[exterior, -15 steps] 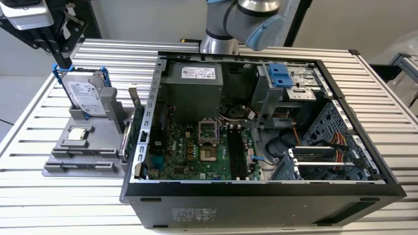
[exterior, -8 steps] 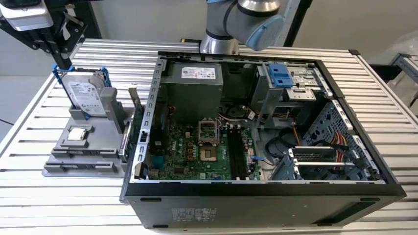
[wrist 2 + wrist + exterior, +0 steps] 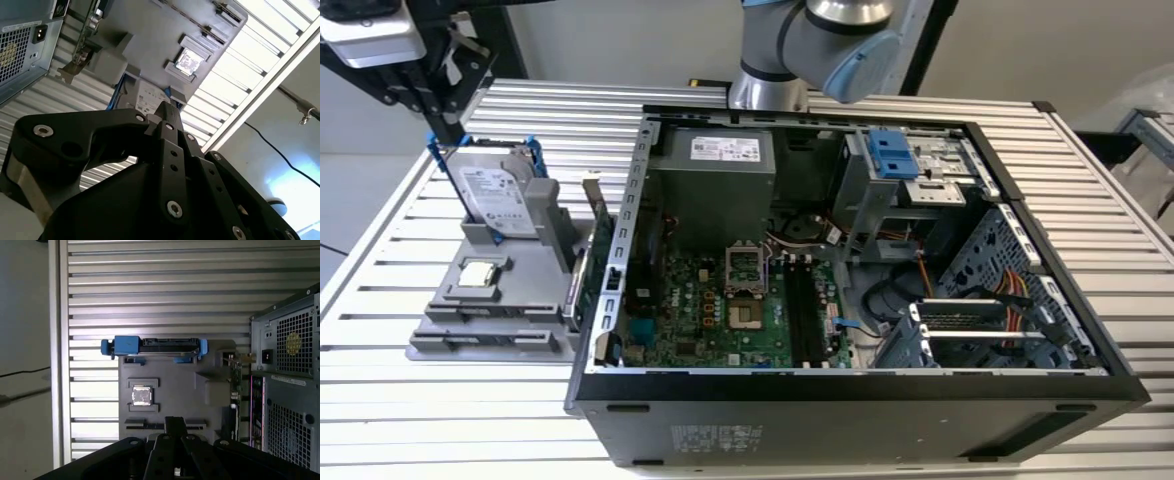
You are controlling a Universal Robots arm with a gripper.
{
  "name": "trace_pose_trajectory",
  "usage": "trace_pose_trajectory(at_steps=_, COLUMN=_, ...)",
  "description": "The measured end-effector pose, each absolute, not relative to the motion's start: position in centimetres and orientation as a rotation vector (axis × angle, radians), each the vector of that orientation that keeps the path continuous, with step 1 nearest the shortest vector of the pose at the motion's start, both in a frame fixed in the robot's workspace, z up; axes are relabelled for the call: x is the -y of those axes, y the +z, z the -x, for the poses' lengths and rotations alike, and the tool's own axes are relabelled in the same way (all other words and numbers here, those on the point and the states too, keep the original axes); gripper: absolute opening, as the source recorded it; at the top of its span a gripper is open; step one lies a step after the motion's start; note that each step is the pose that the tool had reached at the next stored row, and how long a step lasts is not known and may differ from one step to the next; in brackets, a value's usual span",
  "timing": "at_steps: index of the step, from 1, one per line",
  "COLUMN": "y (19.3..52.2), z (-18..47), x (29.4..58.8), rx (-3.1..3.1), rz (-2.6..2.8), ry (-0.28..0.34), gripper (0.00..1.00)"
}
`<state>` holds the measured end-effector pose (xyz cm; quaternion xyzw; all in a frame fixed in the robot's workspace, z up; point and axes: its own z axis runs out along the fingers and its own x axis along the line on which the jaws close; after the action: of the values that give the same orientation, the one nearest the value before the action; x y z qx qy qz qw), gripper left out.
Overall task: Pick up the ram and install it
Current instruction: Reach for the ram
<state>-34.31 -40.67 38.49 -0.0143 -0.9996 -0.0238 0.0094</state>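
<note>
Black tool (image 3: 174, 421), fingers together, empty | hangs pointing down over grey holder (image 3: 182, 390) | ram (image 3: 233, 390) untouched

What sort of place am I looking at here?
Probably a robotics lab bench for computer assembly: an open computer case on a slatted metal table, a grey holder beside it carrying a hard drive and processor chip, and a robot arm behind.
</note>
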Motion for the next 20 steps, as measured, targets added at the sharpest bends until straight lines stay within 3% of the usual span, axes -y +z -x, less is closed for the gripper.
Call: trace_pose_trajectory(at_steps=20, y=38.5, z=34.2, x=42.3, rx=3.122, rz=0.045, ry=-0.074, gripper=0.00)
